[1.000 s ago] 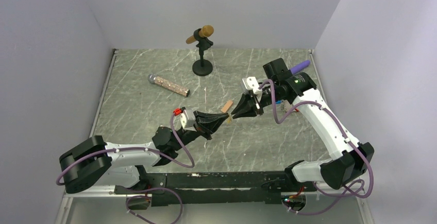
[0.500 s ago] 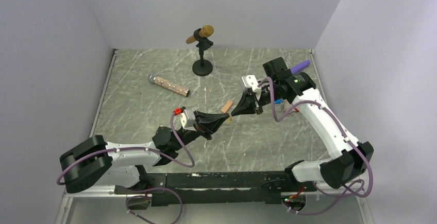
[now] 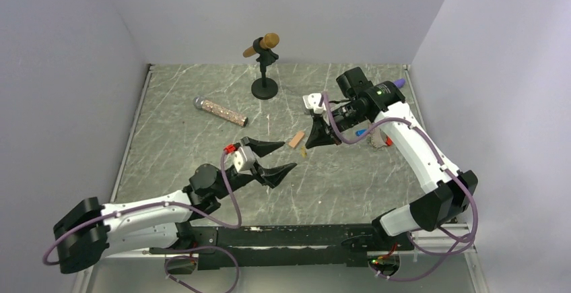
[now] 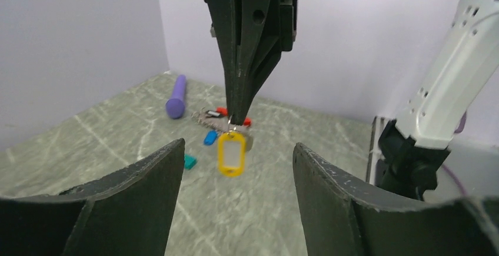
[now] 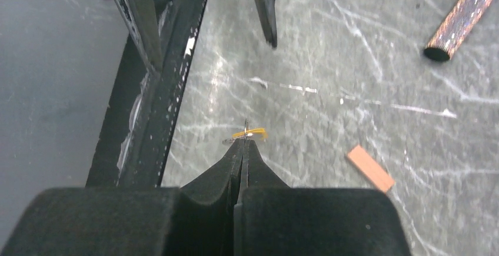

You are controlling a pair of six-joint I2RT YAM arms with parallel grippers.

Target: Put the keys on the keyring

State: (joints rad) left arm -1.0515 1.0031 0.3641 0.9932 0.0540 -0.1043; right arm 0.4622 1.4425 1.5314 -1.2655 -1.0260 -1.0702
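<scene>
- status of the right fingers (image 5: 235, 168)?
- shut together on the yellow key (image 4: 231, 154), held up over the table (image 4: 88, 132).
- left fingers (image 4: 117, 203)?
- spread wide, empty, facing that key without touching it.
- keyring (image 4: 219, 112)?
- lying on the table by the purple stick (image 4: 175, 96), with the blue key (image 4: 209, 137) just beside it and a teal block (image 4: 189, 162) nearby.

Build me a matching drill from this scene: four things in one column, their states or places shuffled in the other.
1. left gripper
2. right gripper
3. purple stick
4. salmon block

a. lying near the far right corner
b. shut on the yellow-tagged key
c. lying flat between the two grippers
d. open, holding nothing

Pairs: 1-d, 2-b, 3-a, 4-c
</scene>
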